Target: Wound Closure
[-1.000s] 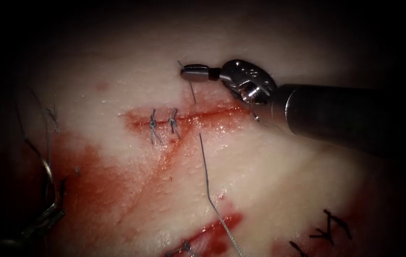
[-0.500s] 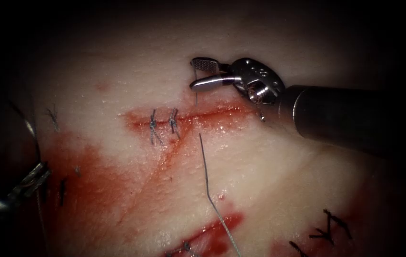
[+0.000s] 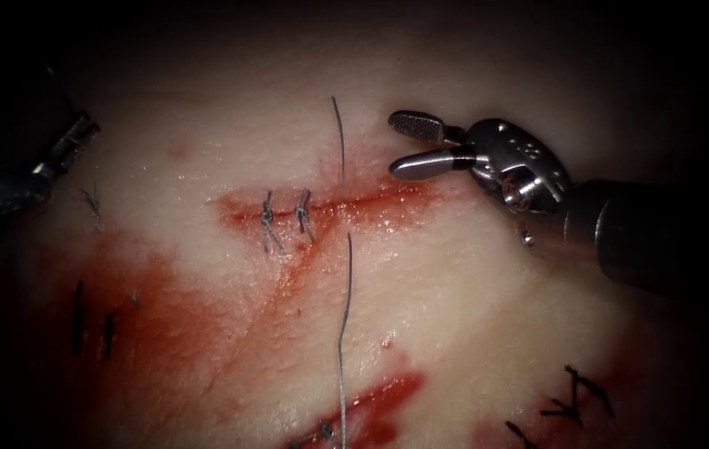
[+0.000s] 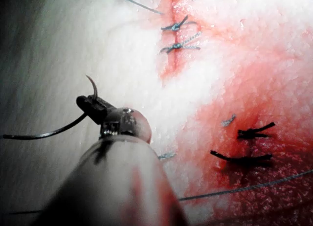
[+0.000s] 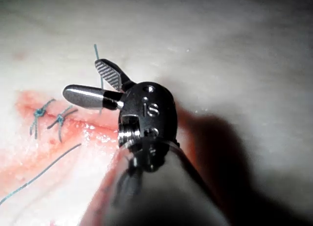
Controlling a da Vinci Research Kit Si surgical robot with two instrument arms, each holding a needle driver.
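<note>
1. Since a second ago, the thread's short end [image 3: 338, 137] above the cut [image 3: 346, 202] has been let go by the right pincer [image 3: 402, 145], which has been drawn back to the right, its jaws parted and empty.
2. The curved needle [image 4: 93, 87] is clenched near its pointed tip in the left pincer [image 4: 88, 103], clear of the tissue [image 3: 470, 299], far left of the cut.
3. Thread [image 3: 344, 316] runs down from the cut beside two knotted stitches [image 3: 284, 214].

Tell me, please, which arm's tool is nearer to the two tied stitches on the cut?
Right. The right tool, jaws open and empty, sits just right of the tied stitches. The left tool, holding the needle, is far left of them.
</note>
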